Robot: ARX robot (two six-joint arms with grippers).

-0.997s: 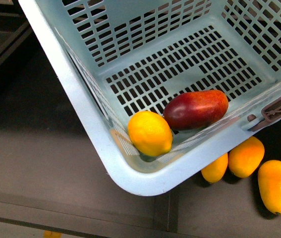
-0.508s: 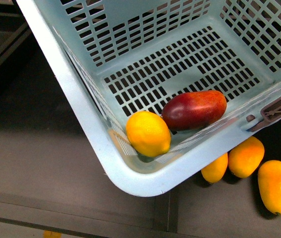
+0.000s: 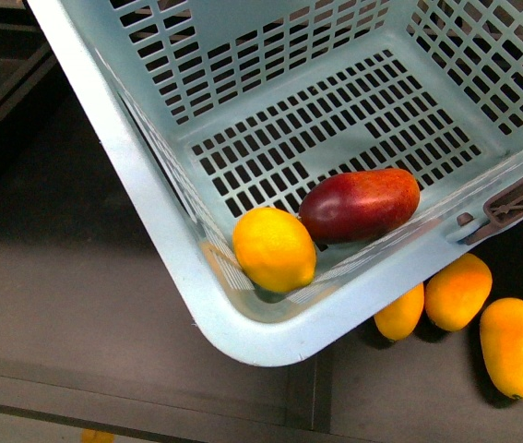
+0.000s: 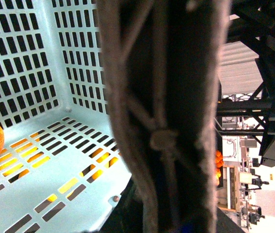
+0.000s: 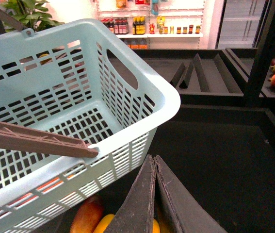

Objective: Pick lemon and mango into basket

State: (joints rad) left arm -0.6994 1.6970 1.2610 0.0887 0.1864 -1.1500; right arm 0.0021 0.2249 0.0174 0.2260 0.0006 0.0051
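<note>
Seen from the robot's body camera, a light teal basket (image 3: 150, 212) with slotted walls and floor fills the upper part of the scene, its rounded near corner pointing toward six o'clock over a dark tabletop (image 3: 67, 305). Inside that corner, at about seven o'clock from the scene's centre, the round orange-yellow lemon (image 3: 275, 249) rests on the basket floor against the near wall. Touching it at its two o'clock side lies the mango (image 3: 361, 204), a red oval fruit fading to yellow at one end, stretched along the same wall. A brown handle (image 3: 519, 198) hangs outside the basket rim at three o'clock. Below the rim, at four to five o'clock, three longer yellow-orange fruits (image 3: 459, 291) lie on the tabletop outside the basket, close together. Neither arm shows in this view. From the left wrist camera, a blurred brown handle bar (image 4: 164, 116) blocks the middle of the picture, the basket's slotted interior (image 4: 40, 73) lies behind it, and the left tool itself cannot be made out, so I cannot tell how open it is. From the right wrist camera, the right tool (image 5: 154, 194) has its two dark fingers pressed together with nothing between them, poised just outside the basket wall above fruit (image 5: 86, 216) on the tabletop.
</note>
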